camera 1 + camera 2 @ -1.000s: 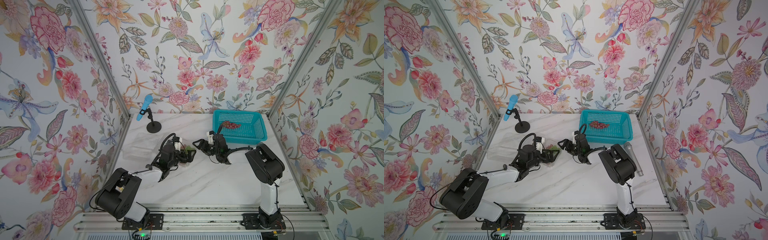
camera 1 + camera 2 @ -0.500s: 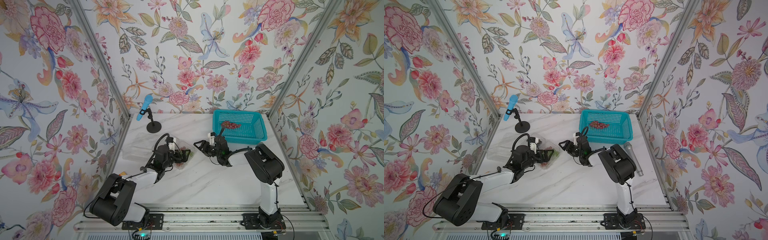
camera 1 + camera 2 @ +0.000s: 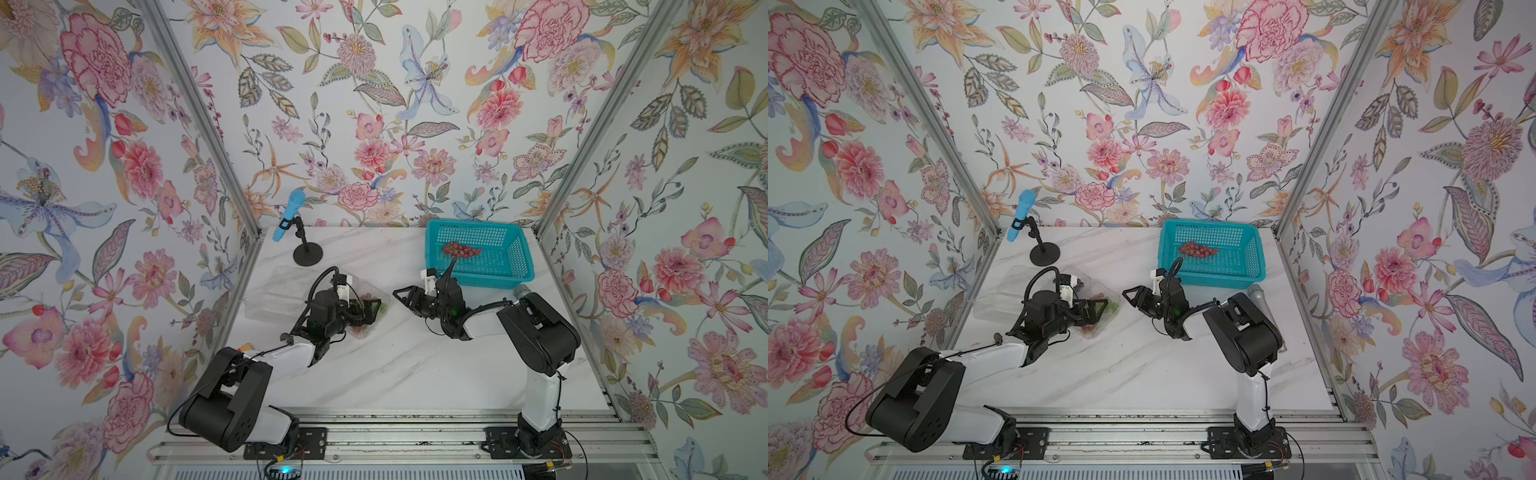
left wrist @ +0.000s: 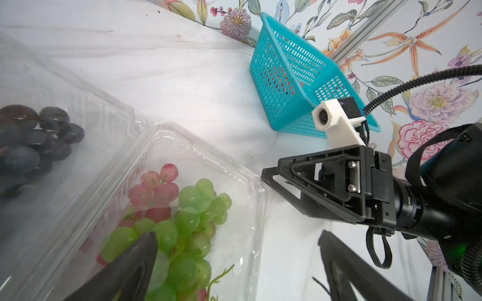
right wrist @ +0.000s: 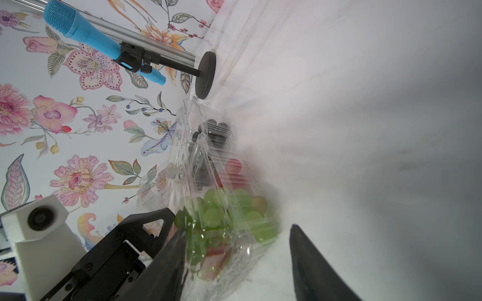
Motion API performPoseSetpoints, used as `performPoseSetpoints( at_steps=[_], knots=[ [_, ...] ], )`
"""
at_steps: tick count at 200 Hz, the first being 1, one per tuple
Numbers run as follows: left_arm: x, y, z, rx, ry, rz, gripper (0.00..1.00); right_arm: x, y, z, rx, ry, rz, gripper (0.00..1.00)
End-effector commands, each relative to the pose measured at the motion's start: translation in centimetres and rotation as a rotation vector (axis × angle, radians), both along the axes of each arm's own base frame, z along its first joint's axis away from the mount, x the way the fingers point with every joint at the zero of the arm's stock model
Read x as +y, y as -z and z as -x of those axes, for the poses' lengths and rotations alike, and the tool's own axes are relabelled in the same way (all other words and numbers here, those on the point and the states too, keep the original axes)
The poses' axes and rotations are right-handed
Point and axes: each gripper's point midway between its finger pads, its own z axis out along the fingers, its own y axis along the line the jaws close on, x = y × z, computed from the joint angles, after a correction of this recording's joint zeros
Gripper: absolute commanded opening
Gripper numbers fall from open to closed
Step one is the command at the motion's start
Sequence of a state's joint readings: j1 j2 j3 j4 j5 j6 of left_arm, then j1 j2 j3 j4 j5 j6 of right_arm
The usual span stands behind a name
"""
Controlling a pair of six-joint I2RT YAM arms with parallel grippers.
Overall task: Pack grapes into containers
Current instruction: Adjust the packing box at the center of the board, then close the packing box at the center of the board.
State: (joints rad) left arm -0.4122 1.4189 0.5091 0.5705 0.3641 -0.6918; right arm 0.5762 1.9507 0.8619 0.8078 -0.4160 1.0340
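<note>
While green grapes (image 4: 187, 221) lie in a container (image 4: 263, 194), left hand (image 4: 237, 235) spread wide

left claw (image 3: 374, 309): jaws wide apart | right claw (image 3: 400, 297): jaws apart, empty | arms: both low, tips facing each other

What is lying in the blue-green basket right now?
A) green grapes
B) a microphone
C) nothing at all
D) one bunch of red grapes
D: a single red-pink bunch lies on the floor of the teal basket, the only thing seen inside it.
</note>
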Motion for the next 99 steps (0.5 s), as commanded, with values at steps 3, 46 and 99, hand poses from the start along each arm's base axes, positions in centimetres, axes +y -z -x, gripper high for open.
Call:
performPoseSetpoints(
  at_steps=[3, 46, 99],
  knots=[
    [0.1, 1.3, 0.8, 0.039, 0.012, 0.0, 1.0, 0.6, -0.3, -0.4, -0.011, -0.009, -0.033, 0.55],
    [0.1, 1.5, 0.7, 0.042, 0.012, -0.003, 1.0, 1.1, 0.7, -0.4, 0.006, -0.016, -0.032, 0.49],
    [0.0, 2.0, 0.8, 0.051, 0.017, 0.003, 1.0, 2.1, 1.2, -0.3, 0.014, -0.041, -0.049, 0.45]
  ],
)
